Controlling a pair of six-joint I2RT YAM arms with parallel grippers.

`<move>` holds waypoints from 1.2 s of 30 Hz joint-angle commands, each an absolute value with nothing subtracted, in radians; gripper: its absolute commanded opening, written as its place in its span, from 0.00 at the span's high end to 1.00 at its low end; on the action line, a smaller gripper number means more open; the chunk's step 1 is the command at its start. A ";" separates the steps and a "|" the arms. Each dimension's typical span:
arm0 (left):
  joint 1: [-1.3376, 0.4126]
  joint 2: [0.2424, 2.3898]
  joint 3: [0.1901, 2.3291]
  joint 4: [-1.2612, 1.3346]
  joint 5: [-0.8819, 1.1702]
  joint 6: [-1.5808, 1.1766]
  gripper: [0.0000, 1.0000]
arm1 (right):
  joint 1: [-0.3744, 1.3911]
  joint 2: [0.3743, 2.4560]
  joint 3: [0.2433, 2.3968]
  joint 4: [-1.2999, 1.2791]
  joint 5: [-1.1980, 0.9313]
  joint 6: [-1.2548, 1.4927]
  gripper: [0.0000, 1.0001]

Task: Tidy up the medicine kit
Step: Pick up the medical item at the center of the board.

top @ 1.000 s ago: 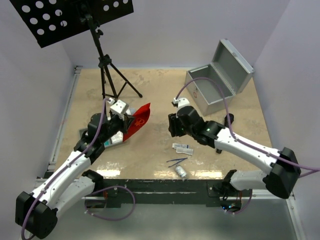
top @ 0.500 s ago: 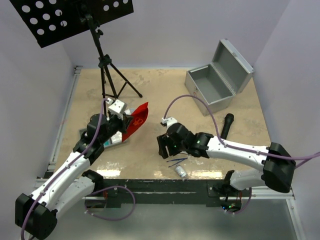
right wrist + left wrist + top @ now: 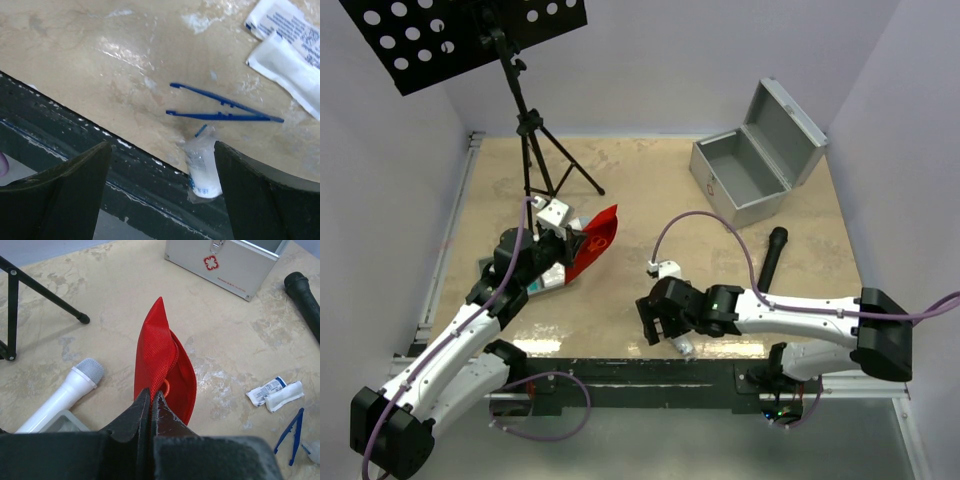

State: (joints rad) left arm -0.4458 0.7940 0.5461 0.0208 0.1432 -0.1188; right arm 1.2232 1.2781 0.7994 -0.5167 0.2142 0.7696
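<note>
The silver-grey metal case [image 3: 745, 180] stands open at the back right; its front with a red emblem shows in the left wrist view [image 3: 225, 262]. My left gripper [image 3: 563, 240] is shut on the edge of the red pouch [image 3: 595, 245], pinched between the fingertips [image 3: 151, 395], with the pouch [image 3: 165, 365] held up and gaping. My right gripper [image 3: 655, 325] is open and empty [image 3: 162, 147], low over the near edge. A small plastic-wrapped white roll [image 3: 202, 167] lies by its right finger, with the blue tweezers [image 3: 225, 110] just beyond.
White sachets [image 3: 287, 45] lie past the tweezers. A grey tray [image 3: 62, 420] and a white microphone [image 3: 65, 390] lie under my left arm. A black microphone [image 3: 772, 255] lies near the case. The black tripod stand [image 3: 535, 140] is at the back left. The dark table rail [image 3: 100, 165] is under my right gripper.
My right arm has swung from beside the case down to the near edge, over the tweezers and roll. My left gripper still holds the pouch in place.
</note>
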 commanded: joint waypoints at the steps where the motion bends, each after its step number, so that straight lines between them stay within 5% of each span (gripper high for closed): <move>1: -0.449 0.782 0.560 0.078 0.160 -0.135 1.00 | 1.249 1.232 0.753 -0.604 0.281 0.877 0.13; 16: -0.449 0.781 0.558 0.078 0.176 -0.141 1.00 | 1.295 1.358 0.739 -0.580 0.287 0.930 0.19; 36: -0.449 0.793 0.558 0.081 0.190 -0.147 1.00 | 1.295 1.344 0.736 -0.575 0.284 0.897 0.62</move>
